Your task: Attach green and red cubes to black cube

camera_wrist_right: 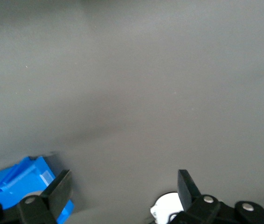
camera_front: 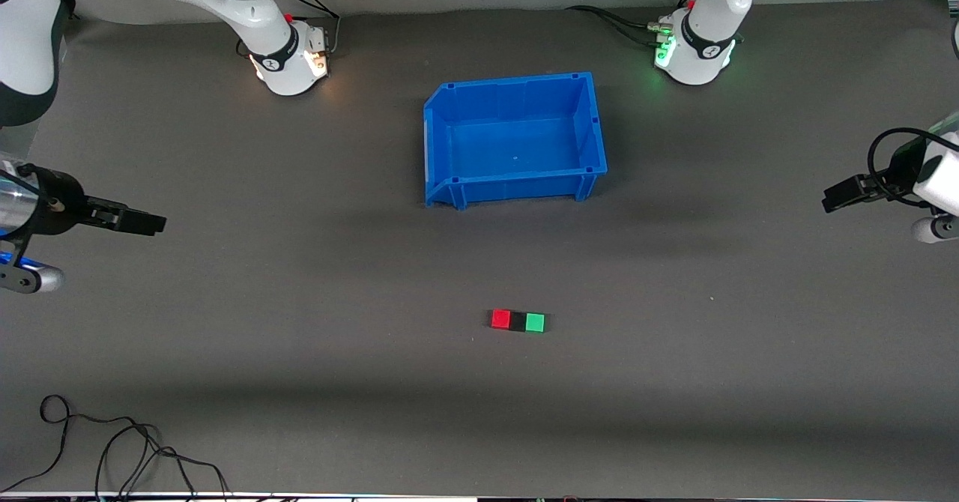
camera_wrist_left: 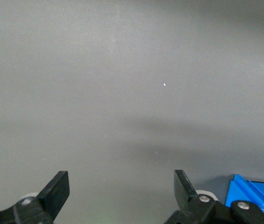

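The red cube (camera_front: 500, 319), the black cube (camera_front: 518, 321) and the green cube (camera_front: 534, 323) lie in one row on the dark table, touching, with the black one in the middle. The row is nearer to the front camera than the blue bin. My right gripper (camera_front: 153, 223) hangs over the table's edge at the right arm's end; in its wrist view it (camera_wrist_right: 124, 179) is open and empty. My left gripper (camera_front: 830, 201) hangs over the left arm's end; in its wrist view it (camera_wrist_left: 121, 182) is open and empty. Neither wrist view shows the cubes.
An empty blue bin (camera_front: 517, 82) stands mid-table between the two arm bases; a corner of it shows in the left wrist view (camera_wrist_left: 255, 191) and the right wrist view (camera_wrist_right: 15, 179). Loose black cables (camera_front: 112, 449) lie at the table's front corner at the right arm's end.
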Controlling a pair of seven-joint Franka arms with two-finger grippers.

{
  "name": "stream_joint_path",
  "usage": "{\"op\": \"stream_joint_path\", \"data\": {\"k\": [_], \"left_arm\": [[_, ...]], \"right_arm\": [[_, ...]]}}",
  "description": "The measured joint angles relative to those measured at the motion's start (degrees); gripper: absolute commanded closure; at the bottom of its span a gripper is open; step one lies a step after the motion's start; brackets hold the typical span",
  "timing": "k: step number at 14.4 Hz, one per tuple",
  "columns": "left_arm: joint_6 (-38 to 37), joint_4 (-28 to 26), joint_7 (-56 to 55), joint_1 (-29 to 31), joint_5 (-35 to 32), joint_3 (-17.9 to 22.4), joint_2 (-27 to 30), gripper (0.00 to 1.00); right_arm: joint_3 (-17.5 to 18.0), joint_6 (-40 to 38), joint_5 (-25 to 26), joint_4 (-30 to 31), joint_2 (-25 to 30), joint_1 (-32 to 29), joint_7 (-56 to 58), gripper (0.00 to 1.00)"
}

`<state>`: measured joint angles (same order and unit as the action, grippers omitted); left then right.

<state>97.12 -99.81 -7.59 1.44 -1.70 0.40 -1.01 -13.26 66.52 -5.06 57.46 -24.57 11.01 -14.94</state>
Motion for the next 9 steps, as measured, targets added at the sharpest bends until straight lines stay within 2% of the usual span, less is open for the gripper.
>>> {"op": "stream_joint_path", "data": {"k": [5, 7, 9], "left_arm": [[-2.82, 2.94, -0.09, -0.60, -0.21, -0.59, -0.27, 0.00], [-5.56, 4.45, -0.64, -0.81, -0.30, -0.67, -1.17, 0.00], [-5.79, 4.80, -1.23, -1.08, -0.31, -0.70, -1.77, 0.00]], "right_arm": [[-1.39, 1.43, 0.02, 5.21, 3.04, -2.00, 4.39, 0.00], [0.41, 3.82, 0.02, 9.07, 5.89, -4.23, 5.06, 0.00], [3.76, 6.91, 0.05, 14.63, 9.98, -6.84, 5.11, 0.00]]}}
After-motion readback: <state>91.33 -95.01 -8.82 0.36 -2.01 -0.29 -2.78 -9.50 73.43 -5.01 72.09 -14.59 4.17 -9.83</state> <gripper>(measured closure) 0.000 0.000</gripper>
